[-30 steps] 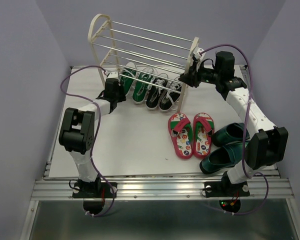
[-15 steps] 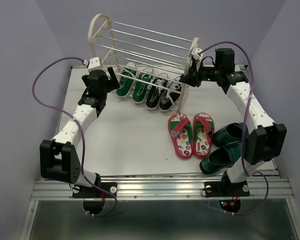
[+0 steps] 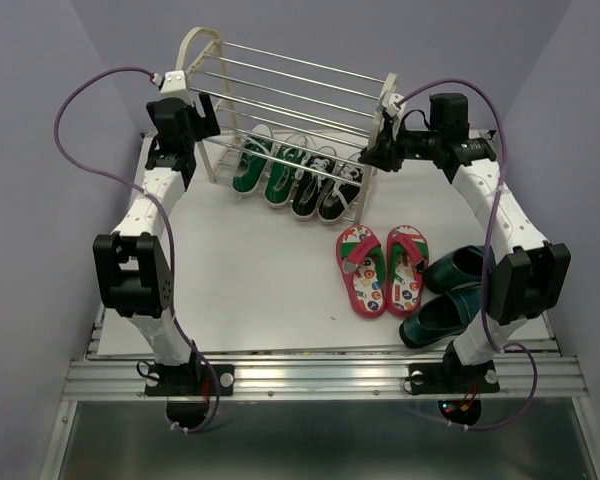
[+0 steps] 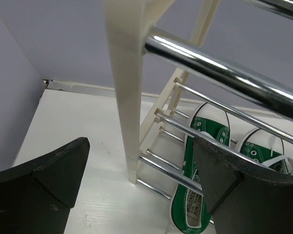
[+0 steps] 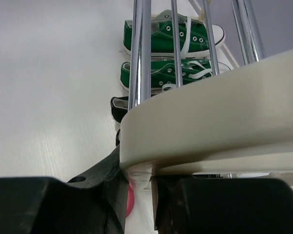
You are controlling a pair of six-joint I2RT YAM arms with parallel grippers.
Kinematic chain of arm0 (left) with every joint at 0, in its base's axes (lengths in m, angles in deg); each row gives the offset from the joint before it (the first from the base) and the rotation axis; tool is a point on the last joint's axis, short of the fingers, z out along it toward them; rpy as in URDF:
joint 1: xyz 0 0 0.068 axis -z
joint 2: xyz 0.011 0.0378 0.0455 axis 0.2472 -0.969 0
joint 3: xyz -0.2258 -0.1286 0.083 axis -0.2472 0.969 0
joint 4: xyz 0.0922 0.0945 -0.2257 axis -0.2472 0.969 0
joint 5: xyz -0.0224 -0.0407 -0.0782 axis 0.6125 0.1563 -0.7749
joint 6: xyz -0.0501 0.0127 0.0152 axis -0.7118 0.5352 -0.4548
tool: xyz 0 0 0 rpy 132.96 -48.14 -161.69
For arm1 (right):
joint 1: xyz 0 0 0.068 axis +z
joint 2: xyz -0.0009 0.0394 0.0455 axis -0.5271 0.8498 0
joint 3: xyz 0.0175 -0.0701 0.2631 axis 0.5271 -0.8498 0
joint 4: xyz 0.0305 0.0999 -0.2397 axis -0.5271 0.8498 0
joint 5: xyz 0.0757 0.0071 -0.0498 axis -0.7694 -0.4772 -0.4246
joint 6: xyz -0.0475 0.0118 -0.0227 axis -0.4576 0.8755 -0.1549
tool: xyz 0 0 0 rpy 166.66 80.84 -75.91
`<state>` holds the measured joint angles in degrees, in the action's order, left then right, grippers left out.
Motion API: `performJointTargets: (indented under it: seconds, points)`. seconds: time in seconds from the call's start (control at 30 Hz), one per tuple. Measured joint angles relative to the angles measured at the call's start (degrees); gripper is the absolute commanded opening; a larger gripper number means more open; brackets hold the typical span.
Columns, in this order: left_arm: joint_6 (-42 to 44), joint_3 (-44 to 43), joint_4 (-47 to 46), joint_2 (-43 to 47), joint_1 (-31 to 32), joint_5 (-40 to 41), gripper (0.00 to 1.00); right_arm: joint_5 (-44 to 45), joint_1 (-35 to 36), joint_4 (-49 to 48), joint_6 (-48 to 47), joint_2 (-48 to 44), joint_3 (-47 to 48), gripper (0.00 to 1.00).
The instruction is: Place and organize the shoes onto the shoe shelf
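while the right tool [image 3: 372,155] pinches the shoe shelf [image 3: 192,62] frame, the raised left tool [image 4: 140,181] hangs spread.

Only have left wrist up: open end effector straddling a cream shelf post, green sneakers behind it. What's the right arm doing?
Observer: The right end effector is shut on the shelf, at its right side frame.
Operator: Any shoes in there besides the green pair?
Observer: Yes, black sneakers, at the bottom of the shelf, just right of the green ones.
Operator: What's left to place?
Observer: The flip-flops and loafers, both pairs on the table in front of the right arm's base.
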<state>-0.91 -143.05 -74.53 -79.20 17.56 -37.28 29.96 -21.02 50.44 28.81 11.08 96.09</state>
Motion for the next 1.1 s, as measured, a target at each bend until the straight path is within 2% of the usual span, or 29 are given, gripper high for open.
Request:
performJointTargets:
  seconds: [0.07,0.13,0.17,0.2,0.23,0.27,0.37,0.57,0.6,0.7,0.8,0.83,0.87,0.93,0.97,1.0,1.1]
  points:
    - [1.27,-2.05,-0.44,-2.95,-0.2,-1.05,0.98,-0.02,-0.04,0.31,0.02,0.31,0.39,0.02]
    - [1.92,-4.09,-0.48,-5.2,-0.42,-2.21,0.66,0.0,-0.11,0.66,0.15,0.72,1.01,0.02]
    - [2.05,-5.22,-0.61,-6.32,-0.46,-2.82,0.44,0.0,-0.2,0.81,0.24,0.98,1.38,0.02]
    - [2.62,-5.99,-0.66,-6.91,-0.52,-3.48,0.14,-0.02,-0.22,0.96,0.31,1.2,1.62,0.02]
    - [3.69,-6.51,-0.72,-7.37,-0.59,-2.78,0.03,-0.02,-0.24,1.31,0.39,1.49,2.12,0.02]
    - [3.69,-6.58,-0.83,-7.41,-0.76,-2.12,0.0,0.13,-0.28,1.68,0.37,1.7,2.51,0.02]
    - [3.1,-4.76,-2.38,-6.71,-1.44,-2.08,0.0,0.02,-0.59,1.97,0.39,2.93,3.96,0.05]
    - [2.43,7.37,-5.16,2.71,-1.33,3.74,0.0,-0.48,-0.7,2.67,0.63,5.09,6.75,0.07]
    - [2.19,9.51,-5.11,4.94,-1.33,4.55,0.0,-0.57,-0.68,2.82,0.63,5.57,7.54,0.11]
    - [1.73,15.8,-4.44,11.63,-1.38,7.02,0.0,-0.87,-0.68,3.02,0.81,7.19,9.44,0.13]
    - [1.14,20.79,-4.15,16.9,-1.38,9.05,0.0,-1.07,-0.59,3.39,0.96,8.63,11.34,0.22]
    - [1.01,22.8,-4.28,18.91,-1.38,9.77,0.3,-1.16,-0.55,3.58,1.05,9.4,12.37,0.28]
    - [0.94,23.76,-4.24,20.04,-1.38,10.32,0.52,-1.31,-0.5,3.63,1.11,10.01,13.11,0.34]
    - [0.33,24.63,-4.11,21.51,-1.38,10.91,0.61,-0.61,-0.33,3.85,2.47,11.32,14.8,0.51]
    - [0.11,24.48,-4.83,21.68,-1.38,11.13,0.7,0.35,-0.26,3.78,2.91,11.87,15.32,0.56]
    - [-0.22,24.26,-5.29,21.92,-1.38,11.13,0.97,1.07,-0.22,3.72,4.02,12.31,15.56,0.63]
    - [-1.38,23.08,-5.14,22.43,-1.36,11.37,0.99,4.81,-0.26,3.76,5.68,13.25,15.58,0.77]
